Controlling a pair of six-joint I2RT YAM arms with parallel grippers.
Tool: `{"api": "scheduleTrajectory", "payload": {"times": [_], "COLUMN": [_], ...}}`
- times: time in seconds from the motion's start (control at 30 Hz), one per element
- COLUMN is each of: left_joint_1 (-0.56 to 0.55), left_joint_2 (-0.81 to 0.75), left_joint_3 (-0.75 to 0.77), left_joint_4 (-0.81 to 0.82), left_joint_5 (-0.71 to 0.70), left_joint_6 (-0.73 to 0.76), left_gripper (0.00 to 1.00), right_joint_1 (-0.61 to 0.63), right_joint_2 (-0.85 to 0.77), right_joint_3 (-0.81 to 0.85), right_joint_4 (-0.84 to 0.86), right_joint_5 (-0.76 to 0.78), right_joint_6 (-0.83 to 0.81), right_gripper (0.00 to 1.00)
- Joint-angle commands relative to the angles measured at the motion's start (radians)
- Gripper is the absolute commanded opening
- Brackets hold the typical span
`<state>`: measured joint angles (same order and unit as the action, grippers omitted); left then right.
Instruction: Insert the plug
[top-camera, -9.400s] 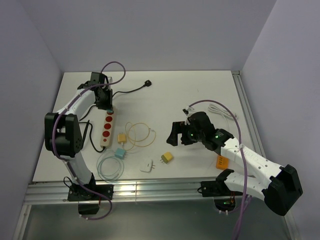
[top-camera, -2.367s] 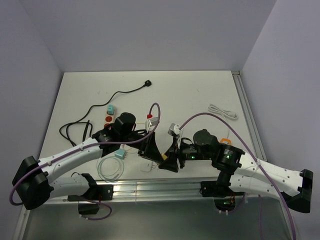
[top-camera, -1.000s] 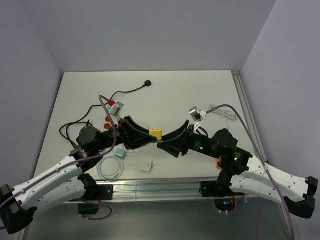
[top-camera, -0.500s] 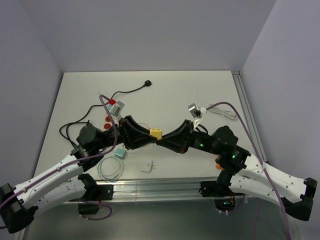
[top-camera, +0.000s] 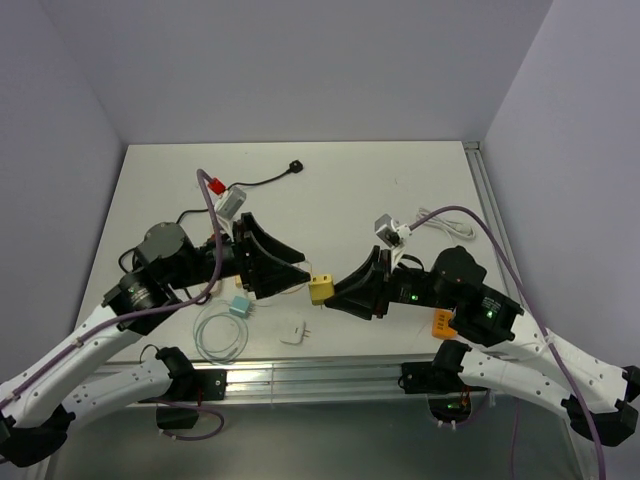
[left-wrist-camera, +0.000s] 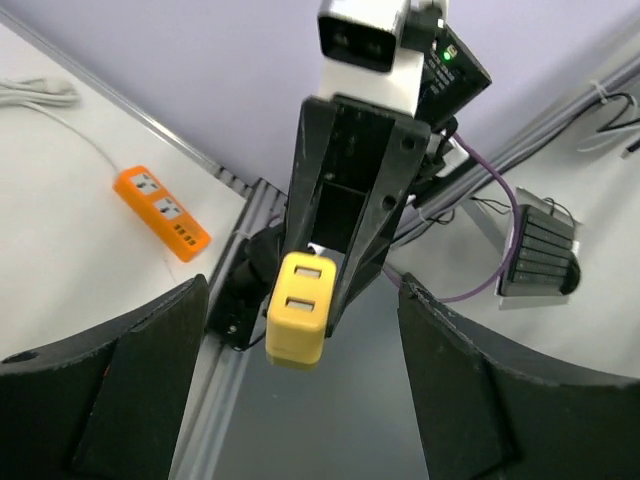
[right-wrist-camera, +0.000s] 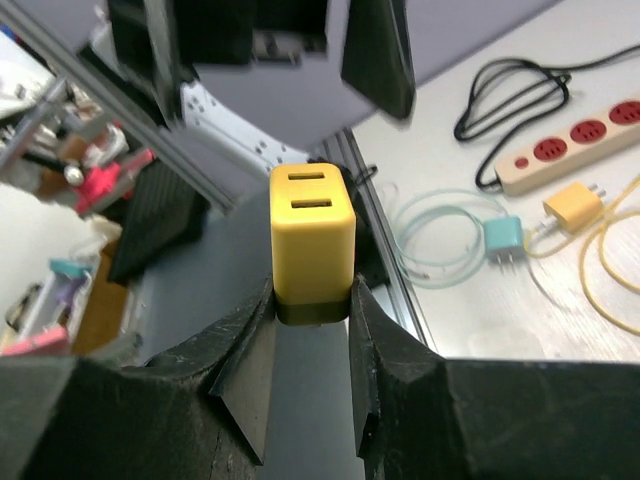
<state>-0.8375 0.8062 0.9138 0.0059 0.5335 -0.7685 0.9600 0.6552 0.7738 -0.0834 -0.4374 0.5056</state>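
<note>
The plug (top-camera: 321, 289) is a yellow block with two slots on its face, held in the air above the table's front edge. My right gripper (top-camera: 337, 296) is shut on its base; in the right wrist view the plug (right-wrist-camera: 312, 235) sits squeezed between both fingers (right-wrist-camera: 258, 340). My left gripper (top-camera: 301, 277) faces it from the left, open, its jaws wide apart and touching nothing. The left wrist view has the plug (left-wrist-camera: 300, 320) hanging between and beyond its fingers. The beige power strip (right-wrist-camera: 570, 140) with red sockets lies on the table.
A teal charger (top-camera: 240, 306) with a coiled cable, a white adapter (top-camera: 294, 332) and a small yellow charger (right-wrist-camera: 572, 205) lie near the front. An orange socket block (top-camera: 443, 323) is at the right, a white cable (top-camera: 440, 215) behind it, a black cord (top-camera: 296, 166) at the back.
Both grippers held the plug half a second ago. My left gripper has opened and drawn back to the left; the right gripper keeps the plug and has carried it nearer the front.
</note>
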Motion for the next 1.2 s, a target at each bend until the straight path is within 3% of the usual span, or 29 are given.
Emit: {"api": "scheduleTrajectory", "payload": {"times": [0.0, 0.07, 0.2, 0.47, 0.6, 0.73, 0.87, 1.17], "left_joint_1": [-0.002, -0.002, -0.002, -0.003, -0.003, -0.003, -0.003, -0.003], "left_joint_2": [0.016, 0.068, 0.139, 0.064, 0.114, 0.155, 0.186, 0.211], "left_joint_3": [0.146, 0.228, 0.313, 0.191, 0.212, 0.224, 0.237, 0.246], "left_joint_4": [-0.320, -0.459, -0.575, -0.399, -0.434, -0.455, -0.495, -0.520], "left_joint_5": [-0.092, -0.125, -0.090, 0.138, 0.294, 0.360, 0.355, 0.385], "left_joint_6": [0.106, 0.123, 0.158, 0.337, 0.380, 0.403, 0.417, 0.428], "left_gripper": [0.80, 0.79, 0.74, 0.71, 0.70, 0.74, 0.75, 0.66], "right_joint_1": [-0.007, -0.006, -0.007, -0.007, -0.007, -0.007, -0.007, -0.007], "right_joint_2": [0.041, 0.070, 0.113, 0.133, 0.113, 0.104, 0.116, 0.150], "right_joint_3": [0.083, 0.105, 0.131, 0.117, 0.125, 0.134, 0.147, 0.162], "right_joint_4": [-0.143, -0.182, -0.240, -0.204, -0.216, -0.217, -0.214, -0.191], "right_joint_5": [-0.040, -0.026, -0.023, -0.175, -0.216, -0.251, -0.268, -0.296], "right_joint_6": [-0.114, -0.136, -0.197, -0.194, -0.200, -0.203, -0.200, -0.194], "right_gripper": [0.00, 0.00, 0.00, 0.00, 0.00, 0.00, 0.00, 0.00]}}
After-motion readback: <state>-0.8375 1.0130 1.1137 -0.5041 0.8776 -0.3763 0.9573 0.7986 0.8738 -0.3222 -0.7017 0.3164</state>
